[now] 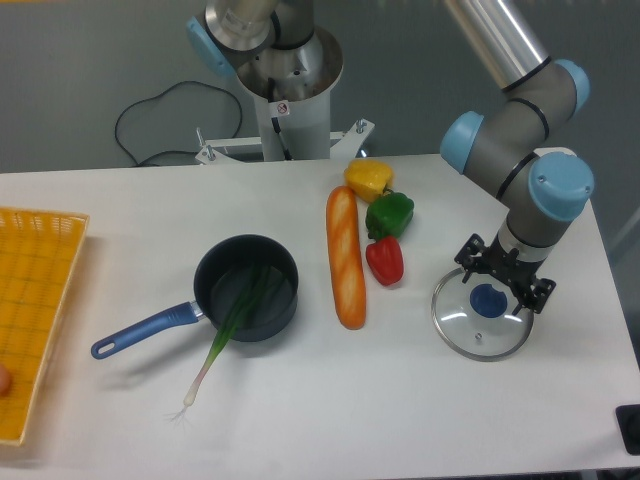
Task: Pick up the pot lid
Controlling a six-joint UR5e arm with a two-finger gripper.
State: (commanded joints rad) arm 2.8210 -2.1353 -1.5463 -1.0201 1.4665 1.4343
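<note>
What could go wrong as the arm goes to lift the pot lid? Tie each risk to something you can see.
1. The pincer hangs over the small blue knob of the glass lid; a slightly off-centre grip could slip off.
2. The lid lies flat, so it may tilt or swing when lifted.
3. The red pepper sits nearby and could be bumped.

- Gripper [503, 283]: black, on a grey and light-blue arm [520, 135].
- Pot lid [478, 336] under the gripper: clear glass, silver rim, blue knob [488, 300].
- Peppers near the gripper: yellow pepper [368, 178], green pepper [390, 213], red pepper [385, 259].
- Bread [346, 256] beyond them: golden orange.
- Pot [246, 287], farther off: dark blue, with a brighter blue handle [145, 330].
- Basket [35, 300], farthest off: yellow weave.
</note>
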